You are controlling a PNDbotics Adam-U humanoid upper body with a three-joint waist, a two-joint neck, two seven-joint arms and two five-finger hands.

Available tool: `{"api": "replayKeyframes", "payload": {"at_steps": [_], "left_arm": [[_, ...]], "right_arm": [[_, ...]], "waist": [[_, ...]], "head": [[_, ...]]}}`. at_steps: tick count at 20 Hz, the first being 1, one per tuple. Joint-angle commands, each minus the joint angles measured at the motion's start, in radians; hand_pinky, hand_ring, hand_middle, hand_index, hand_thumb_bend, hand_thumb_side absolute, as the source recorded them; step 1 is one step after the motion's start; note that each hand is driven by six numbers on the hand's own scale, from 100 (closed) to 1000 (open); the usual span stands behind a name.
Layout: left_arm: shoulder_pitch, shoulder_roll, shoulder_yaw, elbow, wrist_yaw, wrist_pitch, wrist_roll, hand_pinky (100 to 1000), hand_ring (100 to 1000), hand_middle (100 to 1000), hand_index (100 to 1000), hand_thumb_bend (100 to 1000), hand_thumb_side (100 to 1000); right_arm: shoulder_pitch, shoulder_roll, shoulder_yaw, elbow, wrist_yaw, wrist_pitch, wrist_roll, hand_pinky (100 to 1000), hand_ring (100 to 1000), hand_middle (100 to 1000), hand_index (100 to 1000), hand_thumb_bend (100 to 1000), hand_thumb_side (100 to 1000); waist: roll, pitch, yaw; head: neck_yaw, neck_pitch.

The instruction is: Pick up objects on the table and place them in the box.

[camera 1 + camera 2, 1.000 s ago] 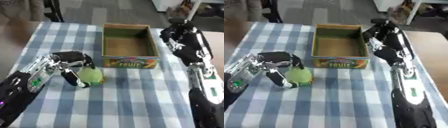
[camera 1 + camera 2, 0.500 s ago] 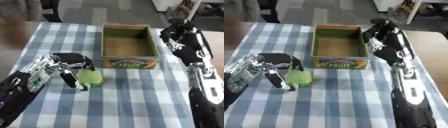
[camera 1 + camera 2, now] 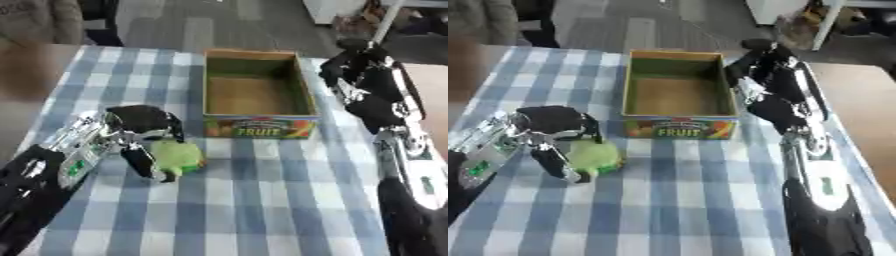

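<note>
Green fruit (image 3: pixel 175 155) (roundish, no clear axis), left hand (image 3: pixel 140 131) curled round it, near box (image 3: pixel 256 95).

On a blue-and-white checked tablecloth (image 3: pixel 262 200), the robot's left hand (image 3: pixel 140 130) curls its fingers around a green fruit (image 3: pixel 175 156), just in front of an open cardboard box (image 3: pixel 258 127) labelled FRUIT. The right hand (image 3: pixel 367 75) hovers beside the box's right wall.

One green fruit (image 3: pixel 178 156) lies under the left hand (image 3: pixel 140 122); one box (image 3: pixel 256 96) stands beyond it, beside the right hand (image 3: pixel 367 80).
</note>
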Motion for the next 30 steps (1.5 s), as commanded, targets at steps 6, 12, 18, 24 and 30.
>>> {"api": "replayKeyframes", "payload": {"at_steps": [6,12,18,24,30], "left_arm": [[-0.001,0.011,-0.001,0.002,0.03,-0.016,0.045,272,313,383,520,267,324],[-0.01,0.044,0.029,-0.1,0.086,-0.029,0.072,183,242,325,462,237,287],[-0.028,0.141,0.073,-0.297,0.215,0.013,0.056,165,228,315,452,246,256],[-0.097,0.172,0.112,-0.321,0.294,0.079,0.085,149,234,324,464,228,222],[-0.185,0.109,0.11,-0.161,0.266,0.07,0.17,171,256,343,479,243,208]], "right_arm": [[-0.016,-0.006,0.0,-0.026,0.003,-0.001,0.0,591,593,470,710,349,100],[-0.015,-0.007,-0.002,-0.026,0.005,-0.001,-0.002,591,593,470,710,350,100],[-0.012,-0.011,-0.002,-0.026,0.007,0.0,-0.004,591,593,470,710,351,100],[-0.009,-0.009,0.001,-0.027,0.006,0.001,-0.001,591,593,470,710,351,100],[-0.015,-0.004,0.011,-0.025,0.003,0.001,0.009,591,593,470,711,350,100]], "waist": [[0.003,-0.012,0.0],[0.003,-0.014,0.001],[0.009,-0.018,0.003],[0.011,-0.019,-0.002],[0.013,-0.009,-0.022]], "head": [[-0.002,-0.012],[-0.006,-0.013],[-0.009,-0.011],[-0.008,-0.022],[0.01,-0.036]]}}
